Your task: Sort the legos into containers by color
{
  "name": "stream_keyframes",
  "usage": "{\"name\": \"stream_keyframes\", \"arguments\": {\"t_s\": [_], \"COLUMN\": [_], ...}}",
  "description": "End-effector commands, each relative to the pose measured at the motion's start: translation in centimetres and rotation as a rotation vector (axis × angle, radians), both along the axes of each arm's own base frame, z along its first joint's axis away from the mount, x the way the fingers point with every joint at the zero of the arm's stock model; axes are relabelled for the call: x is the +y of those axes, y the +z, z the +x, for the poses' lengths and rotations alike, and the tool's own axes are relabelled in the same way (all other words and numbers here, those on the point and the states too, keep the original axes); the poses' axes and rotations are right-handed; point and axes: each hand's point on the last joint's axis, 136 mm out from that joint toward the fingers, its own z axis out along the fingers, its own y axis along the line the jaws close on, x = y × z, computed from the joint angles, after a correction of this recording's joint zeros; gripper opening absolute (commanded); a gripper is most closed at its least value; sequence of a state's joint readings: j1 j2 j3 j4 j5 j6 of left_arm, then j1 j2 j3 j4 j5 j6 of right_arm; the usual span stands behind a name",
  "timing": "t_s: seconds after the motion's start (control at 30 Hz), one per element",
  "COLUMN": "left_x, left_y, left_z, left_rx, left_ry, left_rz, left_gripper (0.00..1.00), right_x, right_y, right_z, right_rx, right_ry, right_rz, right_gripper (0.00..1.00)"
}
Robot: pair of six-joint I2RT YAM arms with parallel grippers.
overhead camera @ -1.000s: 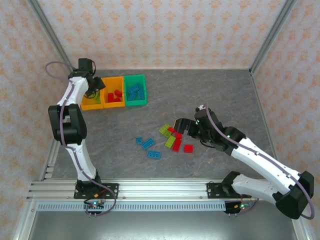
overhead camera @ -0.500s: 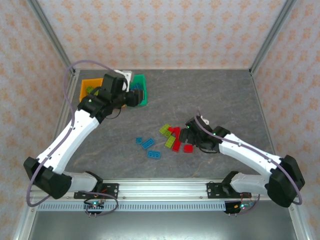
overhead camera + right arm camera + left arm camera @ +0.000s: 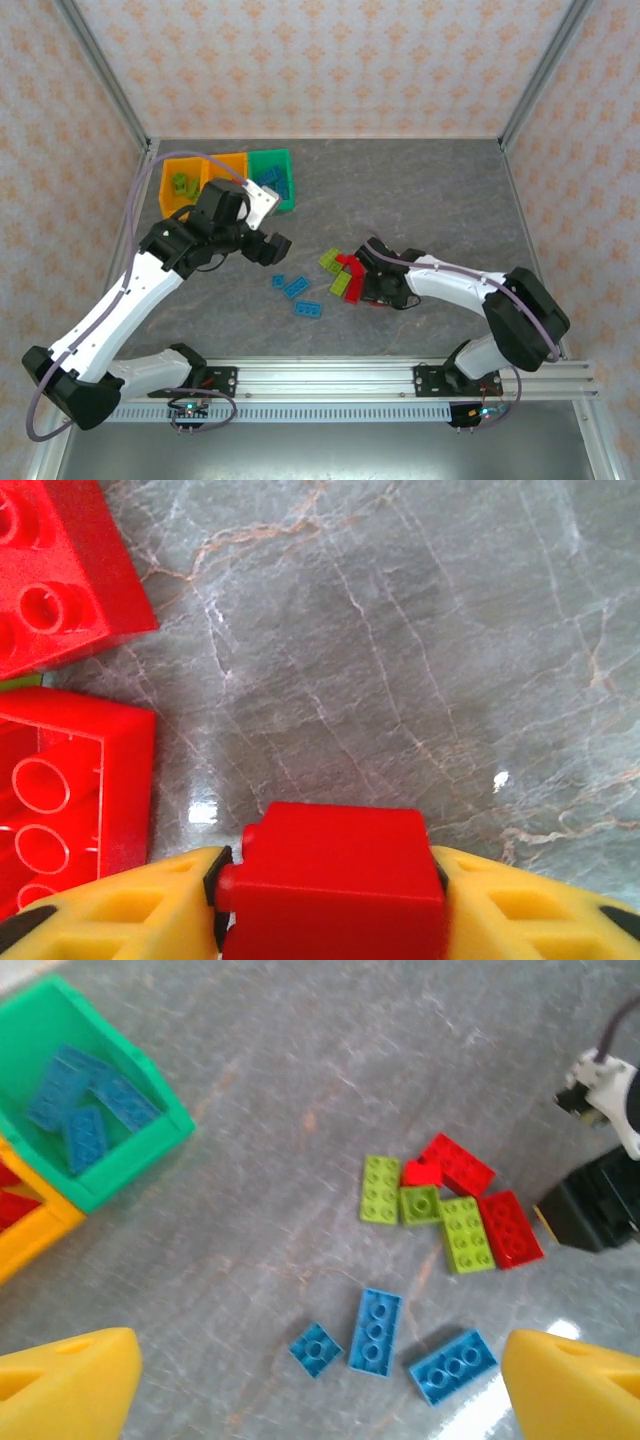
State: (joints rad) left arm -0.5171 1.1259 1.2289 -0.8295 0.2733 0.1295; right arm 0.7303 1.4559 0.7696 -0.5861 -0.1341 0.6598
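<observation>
The right gripper is clamped on a red lego beside two other red legos. The left gripper hangs, fingers wide apart, over three blue legos.

left fingers wide apart, right fingers about half open around a red lego
</observation>
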Motion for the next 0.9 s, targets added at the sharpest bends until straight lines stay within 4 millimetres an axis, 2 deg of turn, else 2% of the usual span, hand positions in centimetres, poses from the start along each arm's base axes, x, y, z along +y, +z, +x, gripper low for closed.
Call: {"name": "stream_keyframes", "arguments": {"t_s": [0.0, 0.07, 0.13, 0.27, 0.37, 0.43, 0.5, 0.6, 0.63, 0.7, 0.77, 0.87], "left_x": [-1.9, -2.8, -3.0, -2.9, -2.1, 0.0, 4.7, 11.2, 12.5, 14.7, 16.3, 17.4], "left_y": [-0.6, -0.9, -1.0, -0.2, 0.8, 1.4, 1.8, 2.3, 2.6, 2.9, 3.0, 2.6], "left_z": [-2.7, -4.0, -4.5, -5.0, -4.1, -1.8, 1.2, 2.9, 3.1, 3.2, 3.1, 3.0], "left_rx": [0.058, 0.08, 0.09, 0.047, -0.025, -0.101, -0.188, -0.248, -0.261, -0.286, -0.315, -0.325], "left_ry": [-0.202, -0.287, -0.319, -0.333, -0.264, -0.086, 0.22, 0.539, 0.599, 0.69, 0.748, 0.781], "left_rz": [-0.035, -0.061, -0.069, -0.091, -0.096, -0.067, 0.017, 0.113, 0.114, 0.101, 0.109, 0.132], "left_gripper": [1.0, 1.0, 1.0, 1.0, 1.0, 1.0, 1.0, 1.0, 1.0, 1.0, 1.0, 1.0], "right_x": [0.0, -0.1, 0.4, 4.8, 8.6, 11.1, 13.8, 18.0, 19.4, 22.5, 24.8, 27.8], "right_y": [1.9, 3.6, 5.7, 11.4, 14.9, 16.8, 17.8, 18.7, 18.9, 19.0, 18.7, 17.9], "right_z": [0.8, 1.3, 2.0, 3.4, 4.7, 6.1, 7.9, 10.9, 11.7, 14.2, 16.3, 19.6], "right_rx": [-0.061, -0.117, -0.187, -0.361, -0.454, -0.503, -0.533, -0.571, -0.582, -0.609, -0.632, -0.686], "right_ry": [-0.015, -0.025, -0.017, 0.152, 0.264, 0.309, 0.351, 0.41, 0.428, 0.469, 0.498, 0.515], "right_rz": [0.01, 0.029, 0.076, 0.251, 0.363, 0.428, 0.467, 0.522, 0.538, 0.565, 0.561, 0.557], "right_gripper": [0.4, 0.31, 0.29, 0.3, 0.3, 0.3, 0.3, 0.3, 0.3, 0.29, 0.29, 0.29]}}
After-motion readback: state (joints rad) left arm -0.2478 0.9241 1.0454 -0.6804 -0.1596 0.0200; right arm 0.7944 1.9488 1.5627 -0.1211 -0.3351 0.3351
